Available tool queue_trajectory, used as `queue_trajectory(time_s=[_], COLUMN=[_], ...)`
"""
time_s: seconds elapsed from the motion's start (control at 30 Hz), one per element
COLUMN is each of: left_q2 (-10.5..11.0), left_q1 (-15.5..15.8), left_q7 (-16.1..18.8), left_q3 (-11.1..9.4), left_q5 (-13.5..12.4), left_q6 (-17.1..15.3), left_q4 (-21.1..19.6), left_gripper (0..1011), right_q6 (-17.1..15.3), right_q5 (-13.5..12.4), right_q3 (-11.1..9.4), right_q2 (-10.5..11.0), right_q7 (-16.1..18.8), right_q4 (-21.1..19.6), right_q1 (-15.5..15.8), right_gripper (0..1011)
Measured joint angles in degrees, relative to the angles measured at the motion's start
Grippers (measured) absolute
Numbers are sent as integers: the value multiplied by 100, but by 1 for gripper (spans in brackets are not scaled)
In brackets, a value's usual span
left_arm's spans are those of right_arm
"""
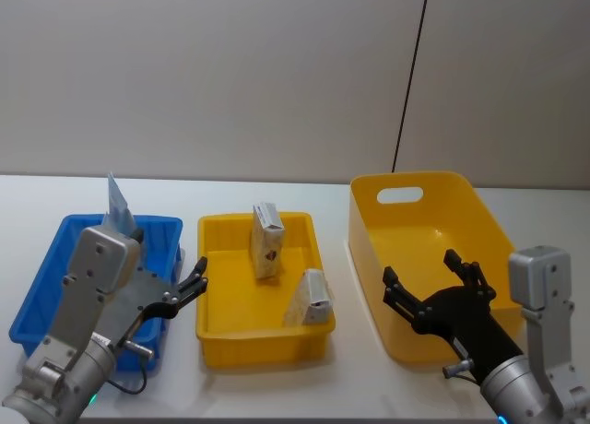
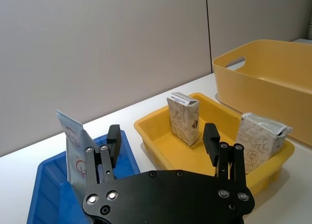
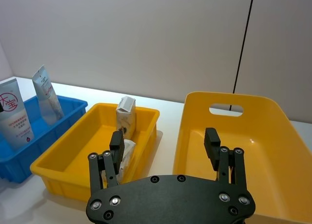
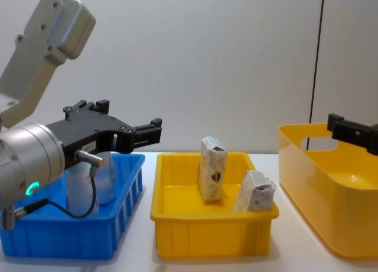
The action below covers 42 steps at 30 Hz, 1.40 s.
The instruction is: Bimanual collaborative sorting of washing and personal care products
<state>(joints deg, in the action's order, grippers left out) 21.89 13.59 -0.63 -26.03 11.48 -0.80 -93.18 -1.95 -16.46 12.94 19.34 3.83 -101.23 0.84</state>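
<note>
The left gripper [image 1: 192,286] hovers over the near right corner of the blue bin [image 1: 157,226], fingers spread wide and holding nothing; the right gripper [image 1: 424,278] hangs over the near left part of the large yellow bin [image 1: 461,182], also wide open and empty. In the small yellow tray [image 1: 267,346] between them stand an upright carton [image 1: 266,242] and a tilted carton [image 1: 311,298] by its near right corner. A white tube [image 3: 12,119] and a bluish tube [image 3: 47,95] stand in the blue bin
</note>
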Motion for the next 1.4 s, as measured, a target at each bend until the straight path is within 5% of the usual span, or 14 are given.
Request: queue_trajectory(time_s=[1.4], left_q2=[0], left_q1=[0], left_q7=[0], left_q3=[0], left_q5=[0], left_q6=[0], left_q4=[0], left_gripper=[1001], right_q6=[-9], right_q5=[4], right_q3=[3], right_q2=[-5], right_q7=[2], right_q4=[0], right_q1=[-4], right_gripper=[1004])
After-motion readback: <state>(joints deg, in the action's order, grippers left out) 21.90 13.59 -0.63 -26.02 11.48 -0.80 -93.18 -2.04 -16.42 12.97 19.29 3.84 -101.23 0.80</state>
